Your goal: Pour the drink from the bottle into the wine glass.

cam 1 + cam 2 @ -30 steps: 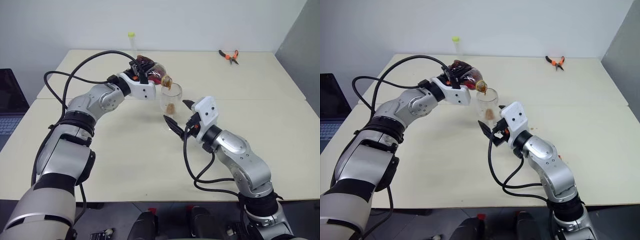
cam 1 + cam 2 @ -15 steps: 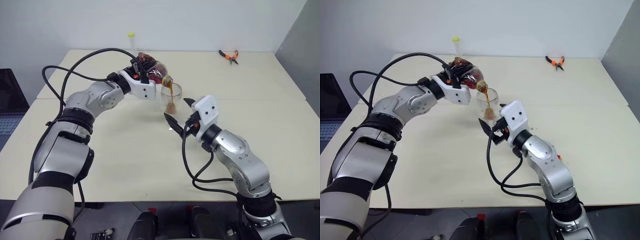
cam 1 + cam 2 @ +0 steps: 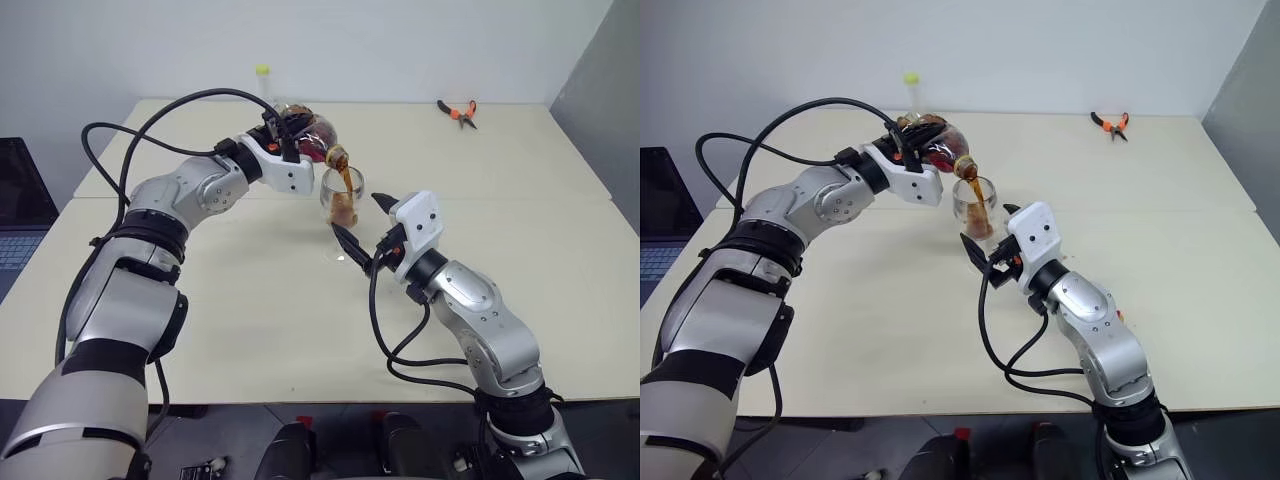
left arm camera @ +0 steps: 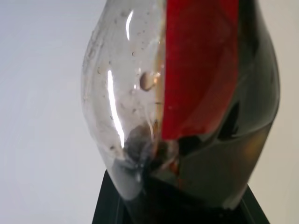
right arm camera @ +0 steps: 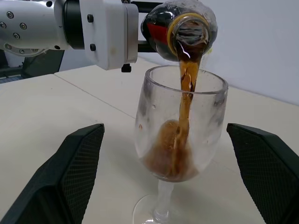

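The left gripper [image 3: 290,142] is clamped on the bottle [image 3: 308,138], tipped w/ its uncapped mouth just above the wine glass [image 3: 342,205] near the middle of the table [image 3: 520,200]. A thin stream of the drink [image 5: 186,100] falls into the bowl, approx. a small pool at the bottom. The right gripper [image 3: 366,230] has its jaws spread wide, one finger on each side of the glass, not touching it.

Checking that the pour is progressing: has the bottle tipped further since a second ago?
Yes. Against the standing wine glass, the bottle in the left gripper now slopes more steeply.
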Controlling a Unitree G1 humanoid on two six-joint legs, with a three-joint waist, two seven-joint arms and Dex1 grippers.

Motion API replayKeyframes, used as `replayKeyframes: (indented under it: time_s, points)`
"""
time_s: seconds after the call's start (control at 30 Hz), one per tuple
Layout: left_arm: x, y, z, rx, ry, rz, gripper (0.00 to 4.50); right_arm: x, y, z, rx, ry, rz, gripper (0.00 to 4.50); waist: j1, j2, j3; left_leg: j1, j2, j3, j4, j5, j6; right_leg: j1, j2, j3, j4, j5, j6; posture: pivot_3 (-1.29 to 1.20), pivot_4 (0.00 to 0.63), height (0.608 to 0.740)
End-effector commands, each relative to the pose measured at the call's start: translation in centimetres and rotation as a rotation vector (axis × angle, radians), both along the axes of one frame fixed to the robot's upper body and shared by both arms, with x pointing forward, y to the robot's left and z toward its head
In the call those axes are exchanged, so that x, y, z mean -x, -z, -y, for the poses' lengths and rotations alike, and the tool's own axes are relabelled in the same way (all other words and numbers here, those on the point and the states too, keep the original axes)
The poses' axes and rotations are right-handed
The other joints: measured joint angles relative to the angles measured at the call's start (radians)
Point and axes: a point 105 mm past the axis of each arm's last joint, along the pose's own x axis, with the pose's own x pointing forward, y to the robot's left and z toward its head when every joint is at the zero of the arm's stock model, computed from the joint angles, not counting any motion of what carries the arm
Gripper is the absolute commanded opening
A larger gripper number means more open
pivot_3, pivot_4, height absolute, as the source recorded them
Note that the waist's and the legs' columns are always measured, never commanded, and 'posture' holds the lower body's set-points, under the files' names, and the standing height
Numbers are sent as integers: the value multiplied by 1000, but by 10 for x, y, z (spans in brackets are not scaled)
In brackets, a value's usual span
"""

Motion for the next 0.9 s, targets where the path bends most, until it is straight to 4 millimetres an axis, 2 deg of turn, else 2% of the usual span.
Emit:
replayKeyframes:
  time_s: [0.03,0.9]
  points:
    - [1,-22,-5,25,-9,64,738,4,-8,2,-15,-2,40,4500,-1,0,0,0,0,0,0,0,0,0,0,0,0,0,0,0,150,740]
    - [-1,-17,-9,12,-27,53,738,5,-7,2,-17,-3,31,4500,-5,0,0,0,0,0,3,0,0,-1,0,0,5,0,0,0,150,740]
